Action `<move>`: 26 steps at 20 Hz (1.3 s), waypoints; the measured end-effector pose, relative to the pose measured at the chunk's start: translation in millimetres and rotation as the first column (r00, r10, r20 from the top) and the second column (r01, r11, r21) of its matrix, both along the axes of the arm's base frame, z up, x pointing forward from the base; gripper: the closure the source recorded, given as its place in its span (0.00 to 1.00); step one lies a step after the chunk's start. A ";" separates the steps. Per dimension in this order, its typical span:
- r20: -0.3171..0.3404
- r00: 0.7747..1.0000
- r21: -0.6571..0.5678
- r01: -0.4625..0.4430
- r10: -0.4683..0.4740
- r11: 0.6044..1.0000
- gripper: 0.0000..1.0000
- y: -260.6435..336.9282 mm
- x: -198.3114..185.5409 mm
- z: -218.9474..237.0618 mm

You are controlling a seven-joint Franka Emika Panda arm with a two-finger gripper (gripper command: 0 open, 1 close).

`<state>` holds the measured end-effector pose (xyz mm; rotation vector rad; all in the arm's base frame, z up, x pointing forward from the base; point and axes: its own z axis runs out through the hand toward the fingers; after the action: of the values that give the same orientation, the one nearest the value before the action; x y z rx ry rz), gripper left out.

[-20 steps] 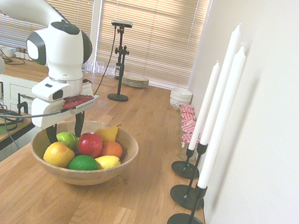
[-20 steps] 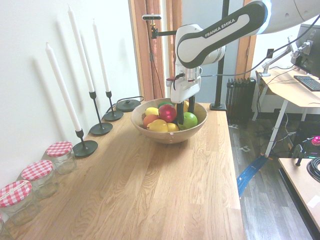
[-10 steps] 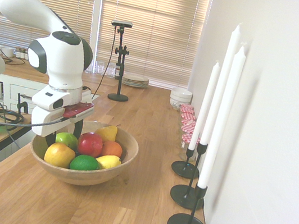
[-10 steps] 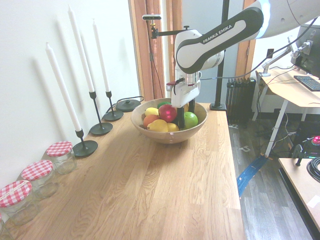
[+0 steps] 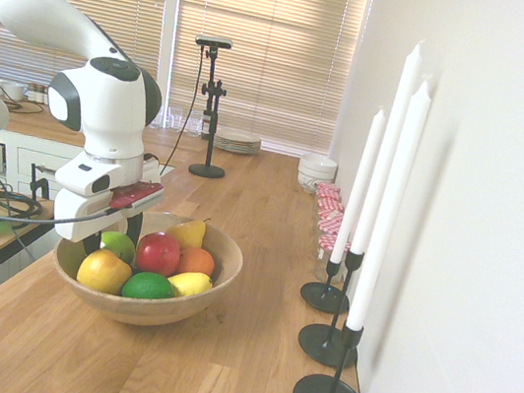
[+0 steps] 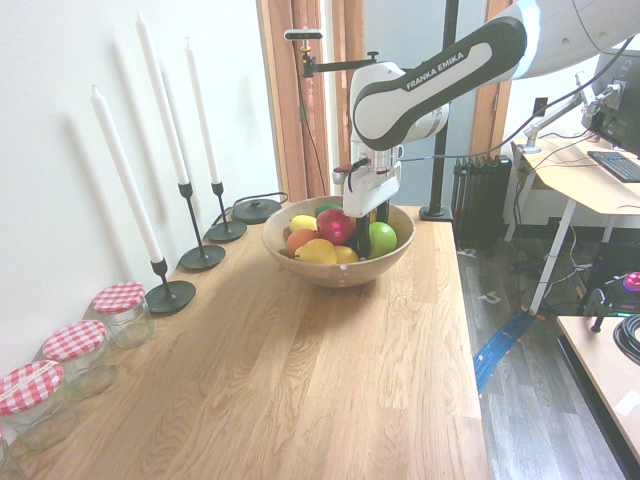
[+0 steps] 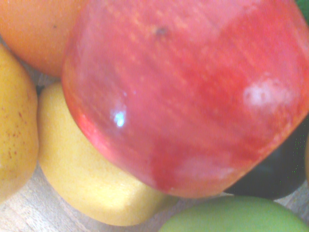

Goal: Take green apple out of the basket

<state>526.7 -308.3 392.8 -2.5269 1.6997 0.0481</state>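
One green apple [image 5: 119, 246] lies beneath the hand [image 5: 113, 237]; my gripper is wide open; grip I cannot tell.

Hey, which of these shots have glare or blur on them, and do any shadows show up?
Wrist view: red apple has bright glare spots, looks slightly soft; first exterior view: daylight glows through the blinds, candles shadow the wall; second exterior view: soft candle shadows too.

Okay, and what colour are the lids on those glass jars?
Red and white checked, on the lids; the second exterior view shows it best.
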 end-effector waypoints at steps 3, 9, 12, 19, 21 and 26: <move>0.009 1.000 -0.001 0.001 -0.001 1.000 1.00 0.1 0.0 4.5; 0.111 0.993 -0.020 -0.030 0.032 0.999 1.00 20.5 0.4 86.6; 0.163 0.984 -0.022 -0.067 0.070 0.998 1.00 57.8 4.4 132.4; 0.185 0.966 -0.028 -0.179 0.181 0.983 1.00 194.9 39.8 161.7; 0.175 0.963 -0.036 -0.204 0.207 0.978 1.00 224.6 44.8 154.6; 0.121 0.963 -0.045 -0.236 0.240 0.971 1.00 259.4 46.2 93.8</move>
<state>573.0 -48.9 486.6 -2.6795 1.3548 -0.1176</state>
